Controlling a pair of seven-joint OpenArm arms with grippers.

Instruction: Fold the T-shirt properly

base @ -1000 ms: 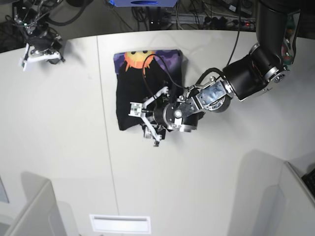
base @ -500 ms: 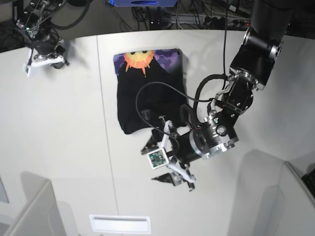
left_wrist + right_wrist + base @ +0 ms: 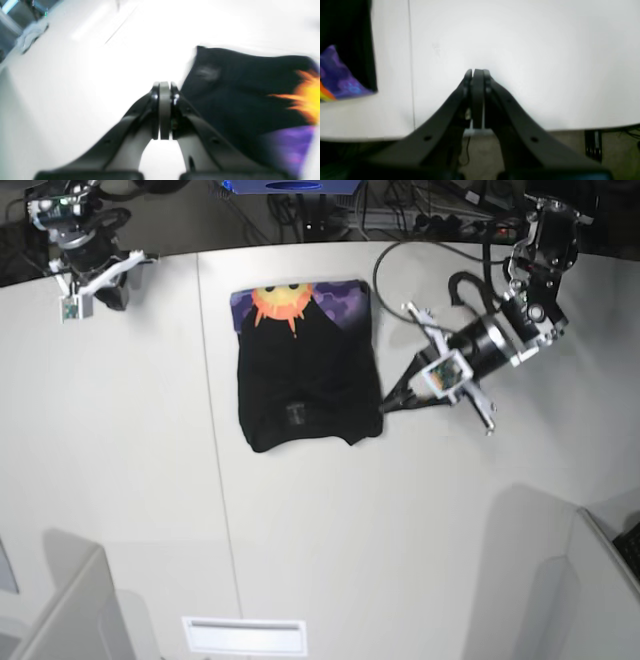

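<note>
The black T-shirt [image 3: 305,375] lies folded into a compact rectangle on the white table, its orange sun and purple print along the far edge. My left gripper [image 3: 385,407] is shut and empty, with its tips just off the shirt's near right corner. In the left wrist view the shut left gripper [image 3: 161,86] hovers over bare table, and the T-shirt [image 3: 237,95] lies blurred to its right. My right gripper [image 3: 95,280] sits far off at the table's back left. The right wrist view shows the right gripper [image 3: 475,72] shut on nothing, with the T-shirt [image 3: 345,55] at the left edge.
A seam [image 3: 212,400] runs front to back across the table [image 3: 400,530], left of the shirt. Cables and equipment crowd the floor beyond the far edge [image 3: 300,205]. Grey partitions stand at the front left [image 3: 70,610] and front right [image 3: 590,580].
My left arm swung from the front of the table up to the shirt's right side, and its jaws closed empty. The right gripper shifted slightly toward the back edge.
</note>
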